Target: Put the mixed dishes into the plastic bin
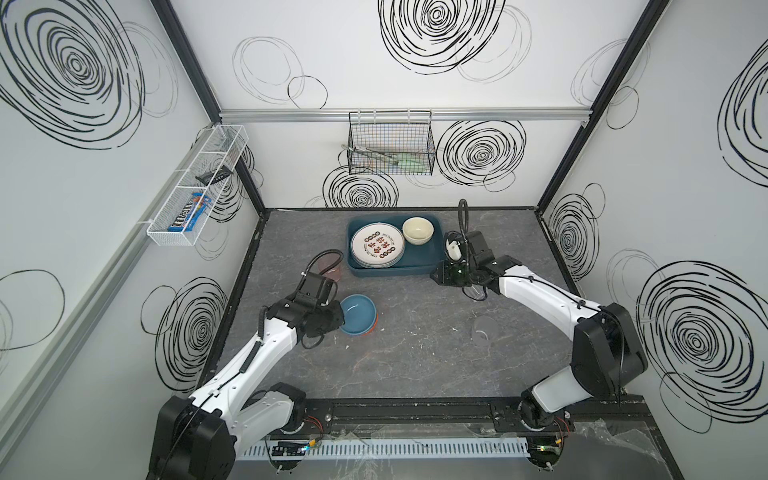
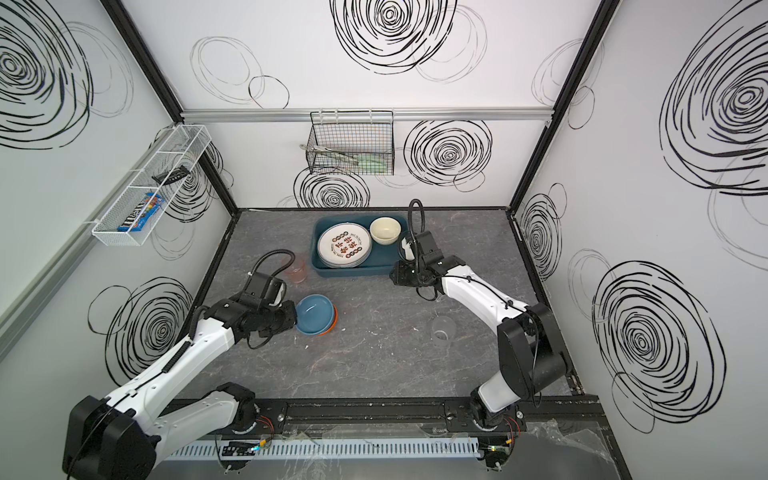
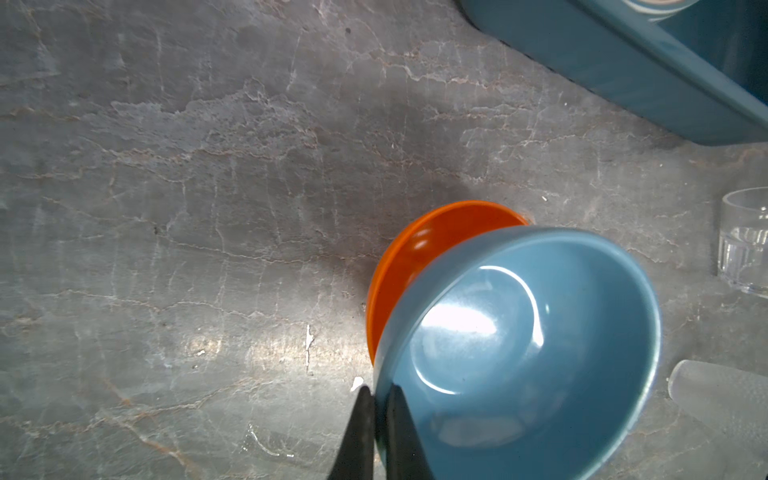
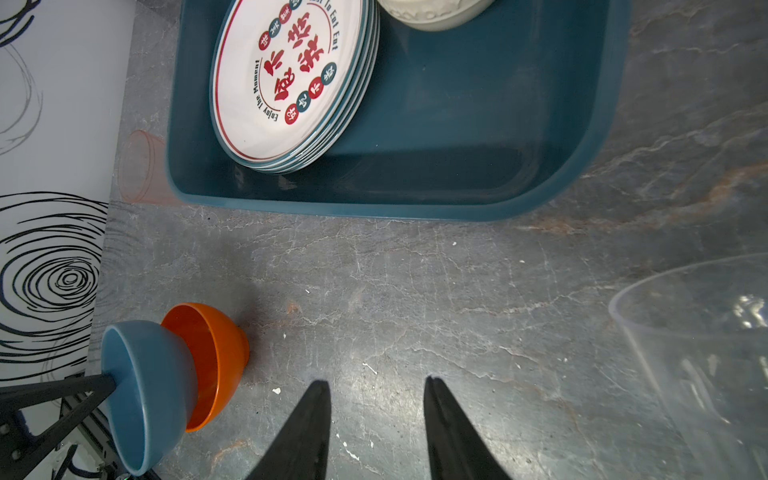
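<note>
My left gripper [image 1: 341,318] [image 3: 379,390] is shut on the near rim of the blue bowl [image 1: 357,313] [image 3: 519,353]. That bowl tilts out of the orange bowl [image 3: 415,257] [image 4: 212,361] beneath it, left of centre on the table. The dark teal plastic bin [image 1: 390,272] [image 4: 415,203] at the back holds stacked white plates [image 1: 377,245] [image 4: 282,79] and a cream bowl [image 1: 417,230]. My right gripper [image 1: 434,276] [image 4: 378,386] stands open and empty over bare table by the bin's front right corner. A pink tumbler [image 1: 332,270] stands left of the bin. A clear tumbler [image 1: 484,330] stands at the right.
A black wire basket [image 1: 390,145] hangs on the back wall. A white mesh shelf [image 1: 195,187] runs along the left wall. In the right wrist view a see-through tumbler [image 4: 706,353] stands close beside my right gripper. Walls enclose the grey marbled table [image 1: 415,365] on three sides.
</note>
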### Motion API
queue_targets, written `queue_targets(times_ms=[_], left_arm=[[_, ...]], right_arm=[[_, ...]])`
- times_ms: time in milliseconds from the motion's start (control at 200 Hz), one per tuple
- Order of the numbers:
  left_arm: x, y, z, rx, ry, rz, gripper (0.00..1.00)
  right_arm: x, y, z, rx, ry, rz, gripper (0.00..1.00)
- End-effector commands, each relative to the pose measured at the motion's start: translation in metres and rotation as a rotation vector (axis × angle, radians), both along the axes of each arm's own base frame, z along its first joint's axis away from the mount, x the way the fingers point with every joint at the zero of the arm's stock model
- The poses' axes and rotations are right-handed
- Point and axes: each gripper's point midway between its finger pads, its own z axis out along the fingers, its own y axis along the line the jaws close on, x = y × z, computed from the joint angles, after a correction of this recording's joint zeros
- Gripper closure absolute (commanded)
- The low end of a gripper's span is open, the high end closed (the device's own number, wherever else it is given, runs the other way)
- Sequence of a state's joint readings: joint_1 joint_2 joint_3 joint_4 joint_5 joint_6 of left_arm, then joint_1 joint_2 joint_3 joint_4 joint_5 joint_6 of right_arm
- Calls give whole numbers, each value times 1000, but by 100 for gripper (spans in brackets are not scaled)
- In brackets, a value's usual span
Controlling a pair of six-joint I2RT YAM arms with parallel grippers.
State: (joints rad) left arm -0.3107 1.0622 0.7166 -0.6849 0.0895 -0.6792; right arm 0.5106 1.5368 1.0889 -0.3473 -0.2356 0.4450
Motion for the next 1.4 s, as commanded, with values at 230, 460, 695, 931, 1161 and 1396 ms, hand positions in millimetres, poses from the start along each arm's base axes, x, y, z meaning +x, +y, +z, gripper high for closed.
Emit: queue_targets(times_ms=[230,460,695,931,1161,1396], left_arm=[[18,-6,30,-32,-85,-16,100],[22,-8,46,-38,-117,-27,100],[24,-10,54,-47,-135,-35,100],[23,-11,55,-56,-141,-34,100],[22,-12,56,-61,-143,-33,100],[20,-12,57,-68,-145,-33,100]], right_arm=[[-10,26,12,56,-3,85,55],[-30,65,36,130,-7,225,48],[-58,107,45,226,53,373,42],[-81,145,46,267,90,480,41],[-89,172,37,261,123,516,43],[-87,190,21,216,159,515,49]])
